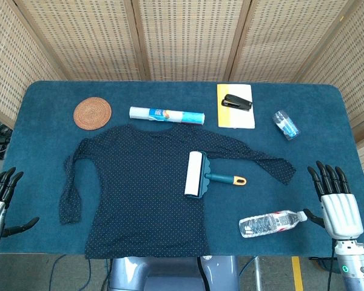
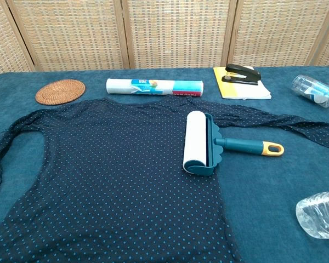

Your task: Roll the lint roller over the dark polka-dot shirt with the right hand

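White lint roller [image 1: 195,174] well left of right hand [image 1: 338,203]

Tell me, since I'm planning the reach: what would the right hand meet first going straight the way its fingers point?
Probably nothing: the right hand points up-table over bare table; small clear bottle lies left.

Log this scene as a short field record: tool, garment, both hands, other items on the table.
tool: lint roller, lying with its roll on the shirt, handle pointing toward the robot's right, not held
garment: dark polka-dot shirt, spread flat on the blue table, sleeves out to both sides
right hand: open, at the table's right edge, apart from the roller
left hand: open, at the left edge, holding nothing
other items: woven coaster, wrapped roll, stapler on yellow pad, water bottle, small clear container
task state: roller not yet picked up
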